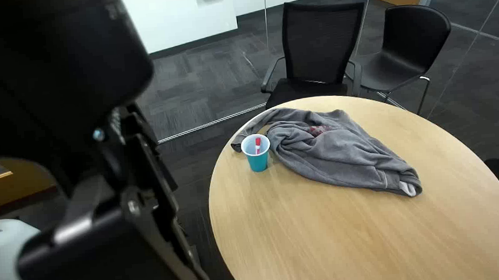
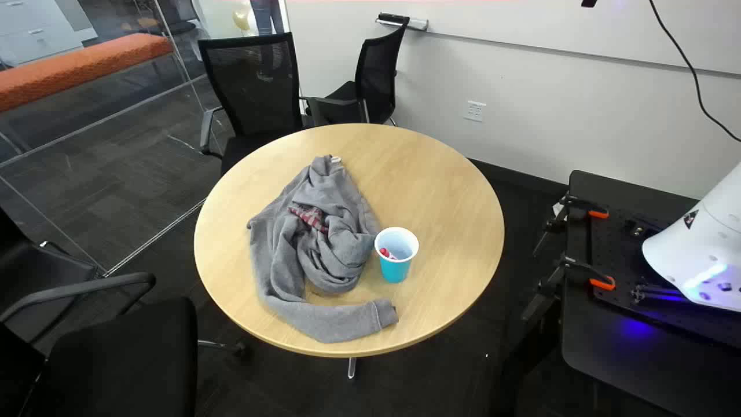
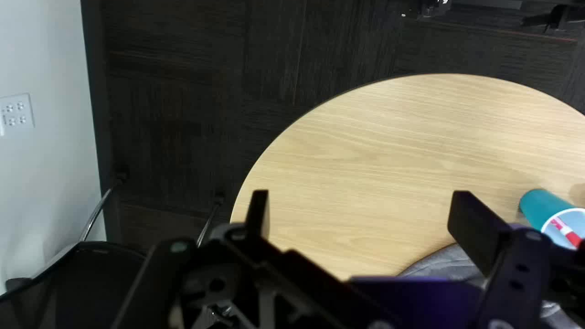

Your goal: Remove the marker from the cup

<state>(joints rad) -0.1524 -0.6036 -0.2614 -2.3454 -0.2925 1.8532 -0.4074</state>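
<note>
The light-blue cup (image 1: 258,162) with a pale rim stands upright on the round wooden table (image 1: 326,240). The cup also shows in an exterior view (image 2: 395,271) and at the right edge of the wrist view (image 3: 541,208). The red and white marker (image 1: 258,145) leans inside the cup; it also shows in an exterior view (image 2: 384,252) and in the wrist view (image 3: 566,233). My gripper (image 3: 361,194) is open and empty, its fingers wide apart above the table level. The cup lies to the right of the right finger in the wrist view, apart from it.
A crumpled grey hooded garment (image 1: 333,151) lies close beside the cup; its sleeve (image 2: 347,318) curves past the cup. Black chairs (image 1: 321,42) stand round the table. A black robot stand (image 2: 613,347) with clamps is beside the table.
</note>
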